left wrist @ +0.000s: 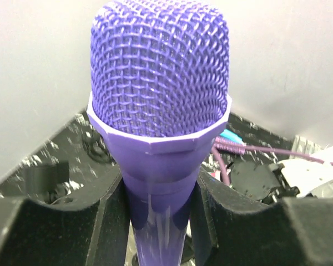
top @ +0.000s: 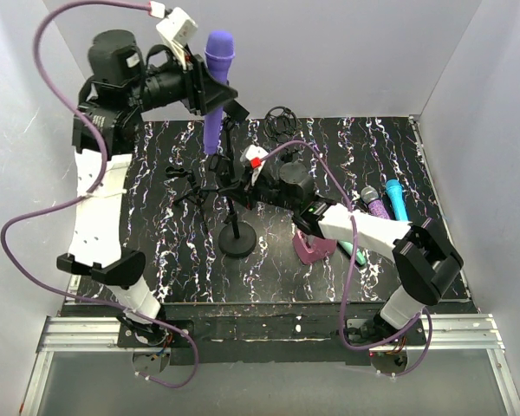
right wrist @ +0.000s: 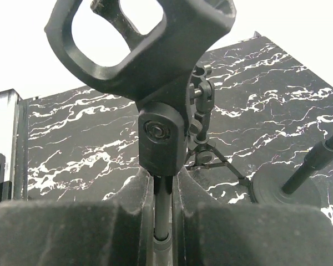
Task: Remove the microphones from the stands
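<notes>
Microphone (left wrist: 158,111) | clamped upright in left pincer (left wrist: 155,221) | clear of stand (right wrist: 155,138)

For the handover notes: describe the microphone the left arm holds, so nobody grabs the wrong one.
On the black marbled table, look above the far left corner, where the left end effector is raised. Clamped in it is the purple microphone, mesh head uppermost. Unlike the teal microphone lying flat at the right, it is airborne.
</notes>
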Motion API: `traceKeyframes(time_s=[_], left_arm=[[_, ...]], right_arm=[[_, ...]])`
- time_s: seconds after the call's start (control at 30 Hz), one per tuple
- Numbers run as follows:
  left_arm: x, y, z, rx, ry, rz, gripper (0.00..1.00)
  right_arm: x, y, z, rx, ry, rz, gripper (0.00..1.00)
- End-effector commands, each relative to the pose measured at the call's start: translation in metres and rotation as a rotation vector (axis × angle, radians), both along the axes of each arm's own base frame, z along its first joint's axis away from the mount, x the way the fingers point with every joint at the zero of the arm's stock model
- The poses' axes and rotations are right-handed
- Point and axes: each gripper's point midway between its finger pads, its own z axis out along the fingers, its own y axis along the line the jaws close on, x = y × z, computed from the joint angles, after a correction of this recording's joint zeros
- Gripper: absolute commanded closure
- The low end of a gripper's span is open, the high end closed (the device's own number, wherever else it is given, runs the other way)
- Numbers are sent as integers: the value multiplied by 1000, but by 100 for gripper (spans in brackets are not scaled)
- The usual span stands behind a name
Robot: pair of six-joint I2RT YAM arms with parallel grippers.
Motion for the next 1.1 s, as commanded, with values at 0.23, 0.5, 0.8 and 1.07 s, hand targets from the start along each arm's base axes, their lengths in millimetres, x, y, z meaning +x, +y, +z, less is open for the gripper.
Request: traceKeyframes(time_s=[0.23, 0.5, 0.8, 1.07], left_arm=[[-14, 37, 61, -132, -168, 185, 100], [-8, 58, 50, -215, -165, 342, 100], [-7, 54, 27, -271, -51, 348, 100], [-11, 46, 23, -245, -47, 290, 100]], right_arm=[[-18, -37, -13, -240, -43, 7, 29], [-44, -100, 46, -265, 56, -11, 17], [-17, -74, 166, -34, 101, 0, 17], [-7, -22, 222, 118, 127, 126, 18]])
